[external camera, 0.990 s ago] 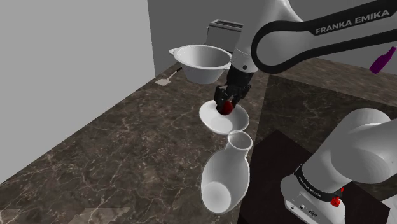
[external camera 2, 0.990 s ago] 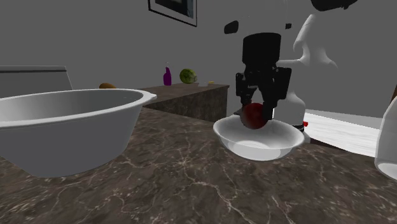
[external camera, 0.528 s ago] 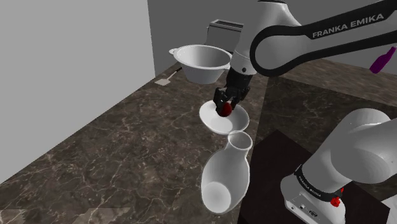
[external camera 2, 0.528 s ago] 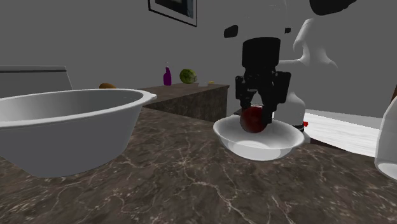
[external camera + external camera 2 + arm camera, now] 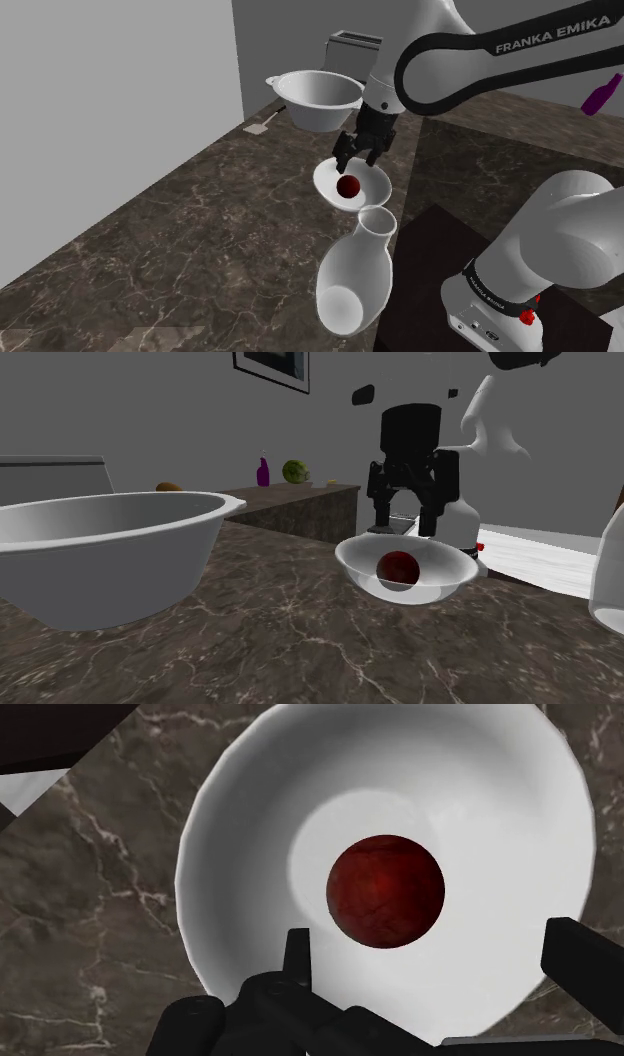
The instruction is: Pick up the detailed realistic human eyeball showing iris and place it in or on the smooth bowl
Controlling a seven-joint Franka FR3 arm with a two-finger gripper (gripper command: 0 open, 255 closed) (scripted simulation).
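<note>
Eyeball: dark red ball [image 5: 386, 890] w/ veined surface, iris not vis. from these angles. Lies on the bowl's floor, about mid-bowl; in shoulder view that's just right of frame centre.
Bowl: white, smooth, shallow [image 5: 327, 178]. Sits on the dark marble counter [image 5: 190, 240].
Gripper: black, [image 5: 404, 530], fingers spread wide, grasping nothing. Hangs right over the bowl w/ tips about at rim height.
Contact: none btw fingers & ball. 2nd ext. view shows a clear gap above the ball, which rests on its own.
Done: pick + place both look complete, since the ball is inside the target bowl and free of the gripper.
Left: prob. only lifting the arm clear and backing off. Nothing else seems to need moving, as I judge it.
Risk: bowl wall is low, so a bump on the way out could nudge bowl or ball. A straight-up exit looks safest.
Nearby: bigger white basin w/ handles [image 5: 318, 95], upper centre of shoulder view, apart from the bowl. White jug-like vessel [image 5: 355, 275] standing upright at lower centre, neck close to the bowl's rim. Neither is the target.
</note>
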